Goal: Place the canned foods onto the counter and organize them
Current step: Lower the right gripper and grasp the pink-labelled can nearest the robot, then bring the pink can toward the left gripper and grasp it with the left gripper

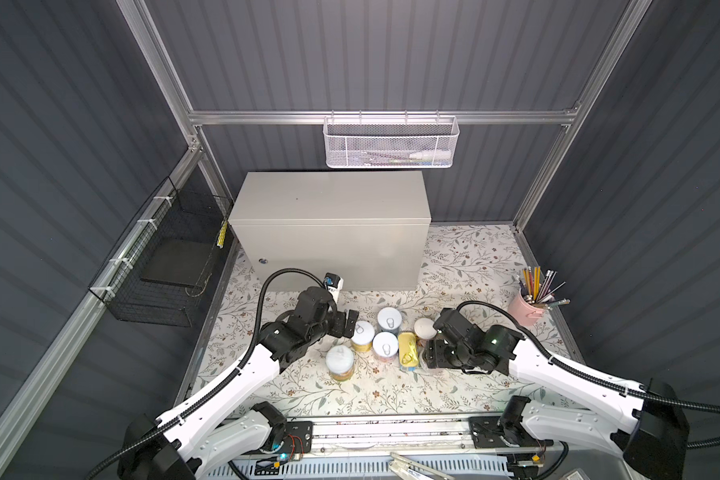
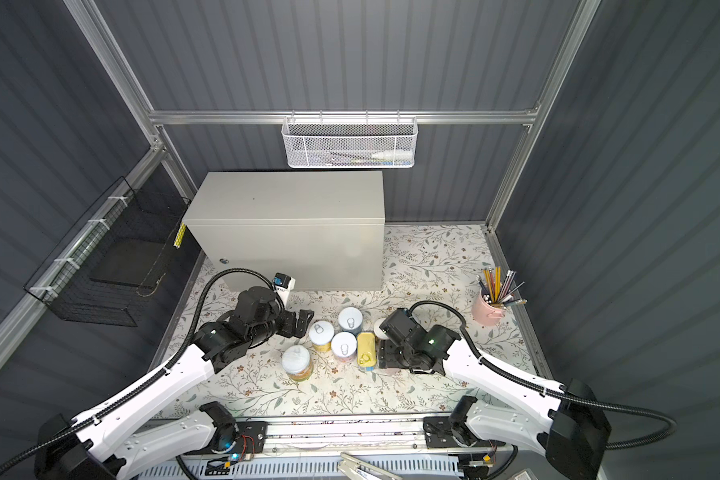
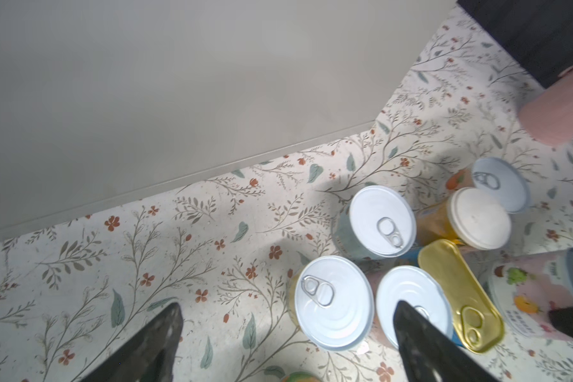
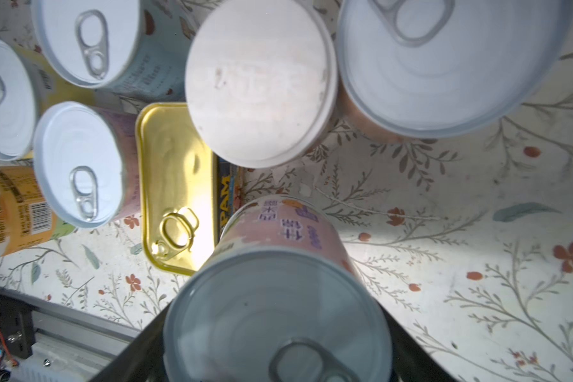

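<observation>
Enclosure of dark grey ribbed walls on an aluminium frame, shown in both top views.

- Bench [image 1: 466, 266]: floral-patterned top that carries everything listed below except the two baskets.
- Beige-grey metal box [image 1: 329, 199]: back left of the bench, with a flat top and a small round lock low on its front.
- Black wire basket [image 1: 159, 266]: hung on the left wall, beside the box.
- White mesh basket [image 1: 389, 143]: hung on the back rail, above the box.
- Left gripper [image 3: 288, 306]: fingers [image 3: 153, 344] spread wide and holding nothing, just beside the yellow-labelled can [image 1: 362, 332].
- Right gripper [image 4: 275, 344]: fingers [image 4: 133, 357] clamped on the sides of the pink-labelled can [image 4: 278, 297], which leans just beside the gold-topped tin [image 1: 408, 348].
- Pink pencil cup [image 1: 523, 309]: near the right edge of the bench, well apart from the cans.

The remaining cans are clustered on the bench in front of the box, between the two grippers:

- Front white-lidded can [image 1: 340, 361]: orange label, slightly apart from the group.
- Pale-blue-labelled can [image 1: 389, 319]: pull-tab lid, nearest the box.
- Small pink can [image 1: 385, 345]: pull-tab lid, touching the tin.
- Rear white-lidded can [image 1: 425, 328]: beside the right gripper.
- Peach-labelled can [image 4: 427, 59]: pull-tab lid, just beside the rear white-lidded can.
</observation>
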Controlling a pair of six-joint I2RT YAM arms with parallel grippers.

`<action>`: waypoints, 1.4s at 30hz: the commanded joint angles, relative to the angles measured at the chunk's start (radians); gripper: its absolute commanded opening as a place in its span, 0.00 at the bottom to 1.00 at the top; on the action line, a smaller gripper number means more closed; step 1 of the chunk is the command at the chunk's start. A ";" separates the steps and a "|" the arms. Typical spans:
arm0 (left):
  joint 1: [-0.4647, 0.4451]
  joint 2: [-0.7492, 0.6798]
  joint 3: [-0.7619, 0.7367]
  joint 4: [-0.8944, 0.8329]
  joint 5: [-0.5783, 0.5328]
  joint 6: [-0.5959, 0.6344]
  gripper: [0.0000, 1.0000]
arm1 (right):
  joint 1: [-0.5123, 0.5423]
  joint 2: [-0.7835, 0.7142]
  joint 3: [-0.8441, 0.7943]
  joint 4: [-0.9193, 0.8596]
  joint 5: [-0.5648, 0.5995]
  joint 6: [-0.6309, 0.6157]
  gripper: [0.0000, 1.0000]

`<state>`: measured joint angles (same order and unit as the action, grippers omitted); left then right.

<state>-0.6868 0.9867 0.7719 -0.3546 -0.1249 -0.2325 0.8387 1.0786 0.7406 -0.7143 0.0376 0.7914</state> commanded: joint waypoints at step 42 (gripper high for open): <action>-0.119 0.317 0.030 0.493 0.745 0.214 0.87 | -0.288 0.035 0.207 0.143 -0.546 -0.190 0.57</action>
<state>-0.7891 1.2846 0.7609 0.1070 0.5816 -0.0509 0.5568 1.1160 0.9096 -0.6353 -0.4625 0.6163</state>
